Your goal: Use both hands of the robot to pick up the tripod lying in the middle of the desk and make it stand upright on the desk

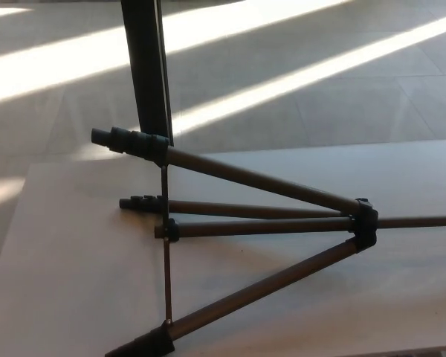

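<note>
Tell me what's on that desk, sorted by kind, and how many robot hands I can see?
Tripod, lying on its side with legs spread: 1
Desk: 1
Dark upright post behind the desk: 1
Robot hands: 0, none in view
Total: 3 things

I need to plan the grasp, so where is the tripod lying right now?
In the head view, the tripod lies on its side across the white desk, legs splayed left, its hub right of centre.

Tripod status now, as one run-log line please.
tripod: lying on its side, legs spread | desk: bears it | left hand: not in view | right hand: not in view | upright: not yet
</note>
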